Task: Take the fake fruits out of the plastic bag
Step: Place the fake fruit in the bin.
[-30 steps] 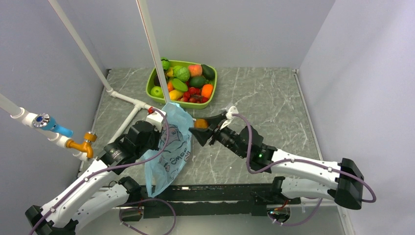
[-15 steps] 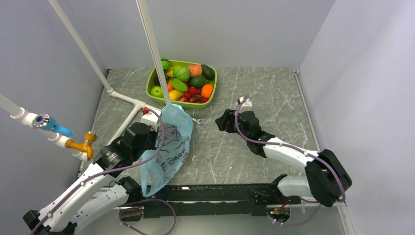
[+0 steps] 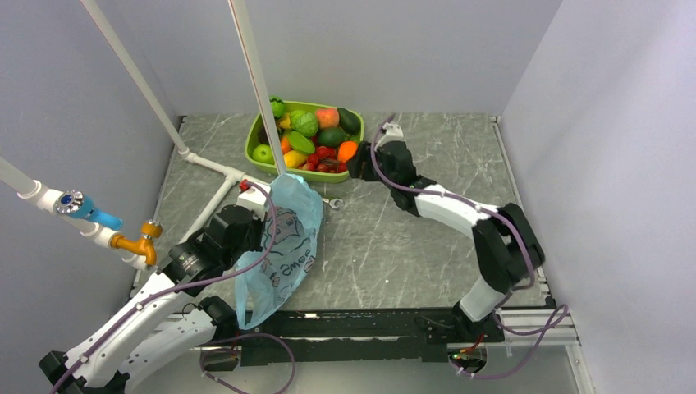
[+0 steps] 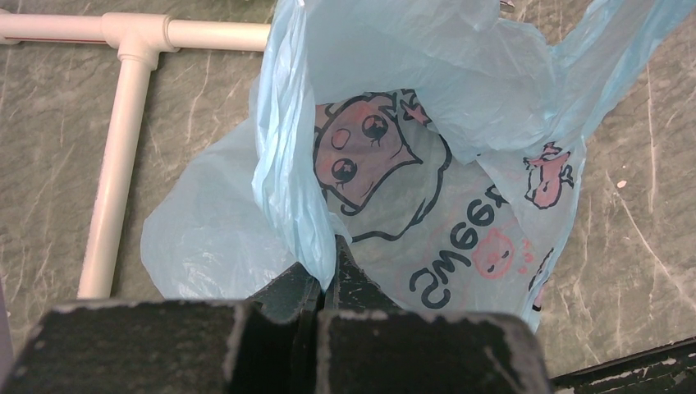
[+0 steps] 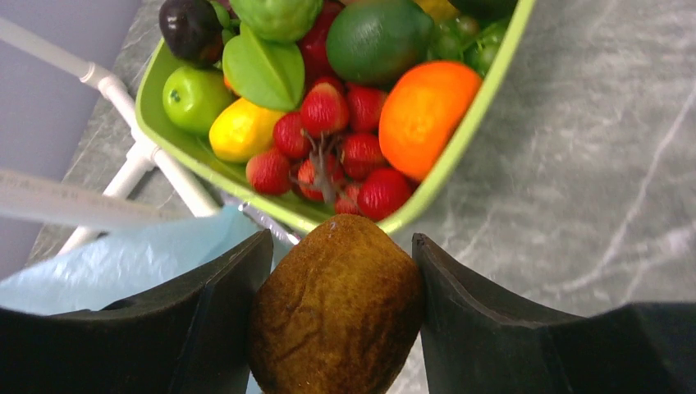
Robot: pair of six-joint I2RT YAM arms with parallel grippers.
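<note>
The light blue plastic bag (image 3: pixel 287 246) hangs from my left gripper (image 3: pixel 266 223), which is shut on a fold of its rim (image 4: pixel 316 238). In the left wrist view the bag (image 4: pixel 427 205) shows its printed drawings, and no fruit shows inside. My right gripper (image 3: pixel 362 161) is shut on a brown kiwi-like fruit (image 5: pixel 336 312), held just in front of the lime-green tray's near right corner (image 5: pixel 484 90). The tray (image 3: pixel 249 149) holds several fake fruits, among them a peach (image 3: pixel 327 116) and a green oval (image 3: pixel 332 136).
White PVC pipes (image 3: pixel 215 167) run along the table's left side, with a blue valve (image 3: pixel 82 207) and an orange tap (image 3: pixel 135 244). A slanted white pole (image 3: pixel 256 82) crosses over the tray. A small metal piece (image 3: pixel 332 202) lies beside the bag.
My right arm has swung from the bag's mouth to the back, carrying the brown fruit to the tray's near right corner. The left gripper shifted slightly, then kept still, holding the bag.
</note>
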